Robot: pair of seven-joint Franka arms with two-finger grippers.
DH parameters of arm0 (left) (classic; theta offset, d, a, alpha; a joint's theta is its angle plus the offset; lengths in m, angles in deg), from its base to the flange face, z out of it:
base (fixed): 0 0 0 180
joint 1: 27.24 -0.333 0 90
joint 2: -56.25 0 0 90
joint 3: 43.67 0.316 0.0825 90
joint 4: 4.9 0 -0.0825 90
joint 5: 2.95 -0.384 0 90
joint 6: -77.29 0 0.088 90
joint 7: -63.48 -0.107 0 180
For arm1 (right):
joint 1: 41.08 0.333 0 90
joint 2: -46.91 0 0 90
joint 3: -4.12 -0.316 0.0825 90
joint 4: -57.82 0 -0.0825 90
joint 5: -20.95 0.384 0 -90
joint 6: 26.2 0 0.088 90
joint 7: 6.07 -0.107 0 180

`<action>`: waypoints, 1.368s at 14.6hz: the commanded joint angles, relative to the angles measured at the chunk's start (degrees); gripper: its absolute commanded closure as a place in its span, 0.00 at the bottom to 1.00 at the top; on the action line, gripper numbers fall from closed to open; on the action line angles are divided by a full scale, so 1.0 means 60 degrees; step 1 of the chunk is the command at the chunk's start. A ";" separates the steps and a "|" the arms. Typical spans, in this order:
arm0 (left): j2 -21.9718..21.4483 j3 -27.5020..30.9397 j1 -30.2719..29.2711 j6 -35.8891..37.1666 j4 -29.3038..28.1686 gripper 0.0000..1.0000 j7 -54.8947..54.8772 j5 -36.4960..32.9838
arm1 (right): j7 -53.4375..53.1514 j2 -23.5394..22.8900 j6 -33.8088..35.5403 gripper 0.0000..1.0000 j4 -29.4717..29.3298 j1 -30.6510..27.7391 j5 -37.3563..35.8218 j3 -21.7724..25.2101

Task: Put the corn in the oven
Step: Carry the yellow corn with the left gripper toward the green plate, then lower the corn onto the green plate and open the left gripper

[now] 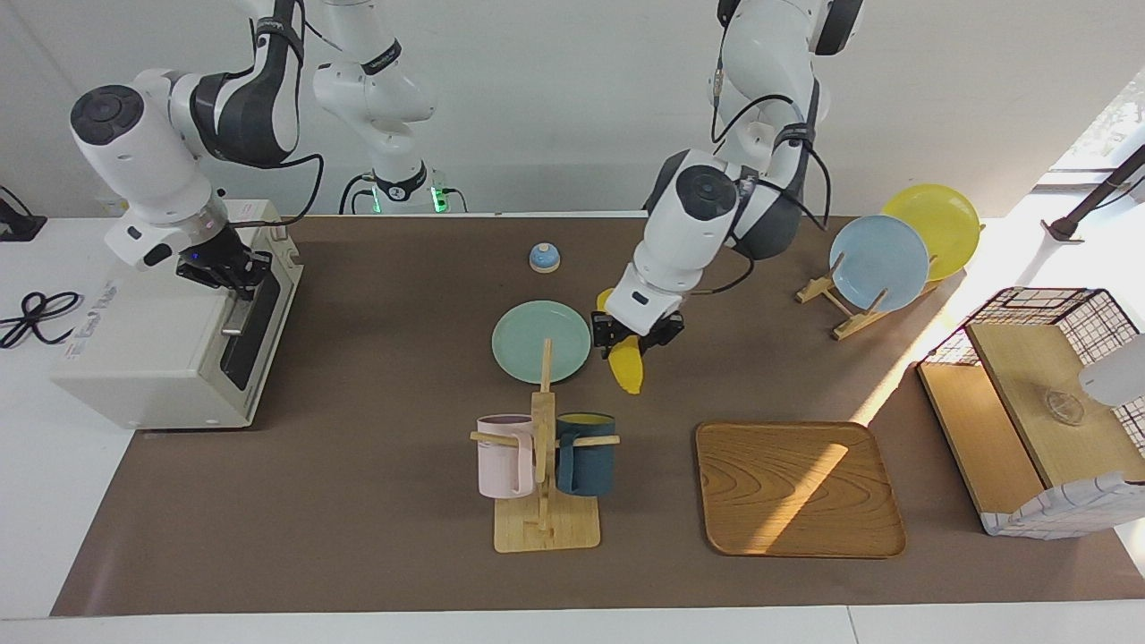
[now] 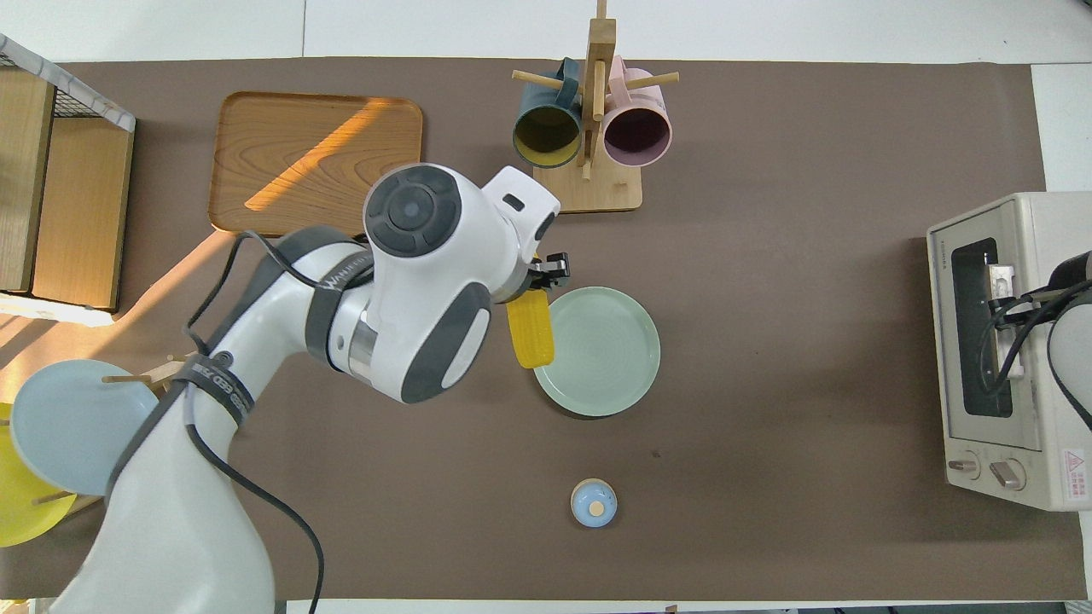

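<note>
No wording reads clearly; the oven (image 2: 1015, 358) bears a red warning triangle sticker, lower right of the overhead view.

Corn (image 1: 626, 367) partly covered by left gripper (image 1: 637, 335); right gripper (image 1: 234, 268) fingertips masked against oven (image 1: 161, 358) door handle; yellow plate (image 2: 26, 512) cut by overhead frame edge; oven interior not discernible
</note>
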 commanded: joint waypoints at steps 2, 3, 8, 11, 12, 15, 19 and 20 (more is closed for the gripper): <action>0.0092 0.0197 0.1066 -0.1738 -0.0953 1.00 0.0905 0.0091 | 0.0328 0.0077 -0.0688 1.00 0.0627 -0.0227 -0.0075 -0.0112; 0.0254 0.0197 0.1199 -0.2031 -0.0938 1.00 0.1023 0.0091 | 0.0255 0.0077 -0.0688 1.00 0.0641 -0.0169 -0.0060 -0.0113; 0.0724 0.0212 0.1492 -0.2999 -0.1040 1.00 0.0922 0.0076 | -0.0740 -0.0157 -0.1229 1.00 0.1050 0.0344 0.0101 -0.0127; 0.0724 0.0212 0.1449 -0.3031 -0.1040 1.00 0.0878 0.0076 | -0.1092 -0.0288 -0.1669 1.00 0.1315 0.0593 0.0130 -0.0142; 0.0739 0.0212 0.1405 -0.3031 -0.1040 0.62 0.0849 0.0076 | -0.1137 -0.0405 -0.1728 1.00 0.1315 0.0594 0.0377 -0.0142; 0.0666 0.0227 0.1289 -0.2841 -0.1011 0.00 0.0688 0.0076 | -0.1137 -0.0771 -0.2196 1.00 0.1403 0.0594 0.0657 -0.0142; -0.0254 0.0212 0.0382 -0.1189 -0.0865 0.00 -0.0320 0.0076 | -0.1152 -0.0860 -0.3030 1.00 0.1929 0.0885 0.0658 -0.0142; -0.0561 0.0212 0.0017 -0.0663 -0.0777 0.00 -0.0627 0.0076 | -0.1166 -0.0846 -0.3351 1.00 0.2191 0.0988 0.0658 -0.0142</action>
